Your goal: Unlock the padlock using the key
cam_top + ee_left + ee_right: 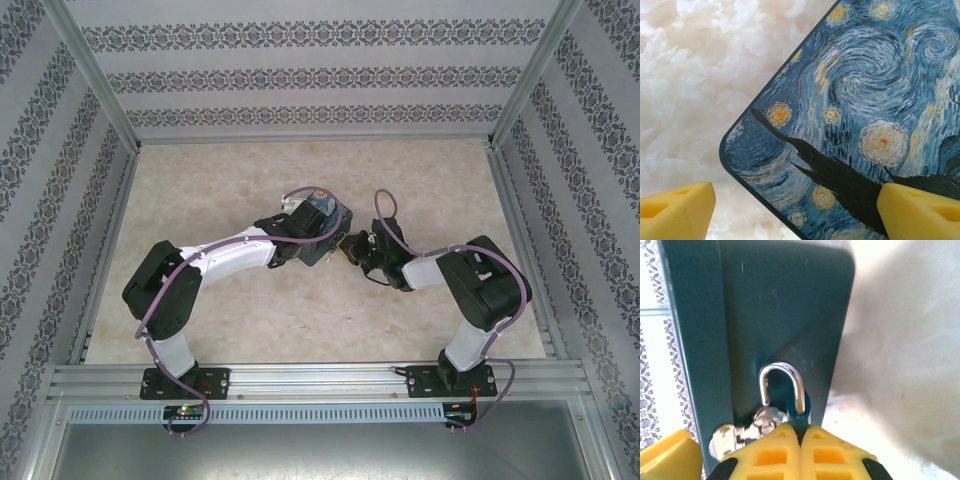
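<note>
The padlock [801, 412] hangs against the dark teal side of the painted box [765, 315]. Its silvery shackle [782, 377] stands open, with the left end free above the box's metal hasp [747, 430]. My right gripper [800, 429] is shut, and the lock's blue body pokes out just past its tips. The key is hidden behind those tips. My left gripper [795, 200] is open and straddles a corner of the box's night-sky lid [860, 110]. One finger [920, 210] lies over the lid and the other is off it. From above, both grippers meet at the box [325, 215].
The box stands mid-table on the pale marbled surface [300, 310]. Patterned walls and a metal frame [110, 130] close in the back and both sides. The aluminium rail [320, 375] with the arm bases runs along the near edge.
</note>
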{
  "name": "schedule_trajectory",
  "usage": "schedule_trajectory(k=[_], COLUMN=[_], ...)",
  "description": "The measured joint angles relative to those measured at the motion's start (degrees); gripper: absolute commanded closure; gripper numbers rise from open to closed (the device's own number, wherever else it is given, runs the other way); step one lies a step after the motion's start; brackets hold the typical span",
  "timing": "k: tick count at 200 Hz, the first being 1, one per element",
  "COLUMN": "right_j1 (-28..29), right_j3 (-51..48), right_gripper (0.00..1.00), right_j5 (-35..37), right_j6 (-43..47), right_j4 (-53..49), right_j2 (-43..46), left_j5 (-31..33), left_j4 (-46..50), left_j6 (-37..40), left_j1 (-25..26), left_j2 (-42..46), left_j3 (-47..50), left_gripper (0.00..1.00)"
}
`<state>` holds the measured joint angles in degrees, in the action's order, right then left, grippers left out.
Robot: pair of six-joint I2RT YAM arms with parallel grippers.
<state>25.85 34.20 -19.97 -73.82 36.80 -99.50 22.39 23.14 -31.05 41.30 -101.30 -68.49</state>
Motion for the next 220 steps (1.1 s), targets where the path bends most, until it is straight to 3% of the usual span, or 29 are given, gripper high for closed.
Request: schedule_trajectory(k=[49,97,198,220], right_j1=[-2.51,-2.29,6.19,5.75], right_j3=[-0.74,-9.64,-25.90,-27.78], right_gripper=[1.00,1.00,1.00,0.68], right_j5=[-0.59,-3.67,-6.01,-5.97], right_j6=[0.24,0.68,1.11,1.86], right_j4=[-0.39,-0.61,-3.67,-6.19], right_j2=[0.63,8.26,23.87,27.82], left_j5=[-0.02,-3.41,-13.49,-14.12], left_j4=[0.02,1.31,7.34,7.89], left_j6=[0.00,0.26,1.53,1.51], left_j1=[0.00,-0.02,-0.55,-1.40], left_j2=[-0.02,-0.04,2.97,6.93], left_j3=[-0.07,-1.55,-3.32,-3.32], left_gripper=[0.11,0.07,0.03,0.02])
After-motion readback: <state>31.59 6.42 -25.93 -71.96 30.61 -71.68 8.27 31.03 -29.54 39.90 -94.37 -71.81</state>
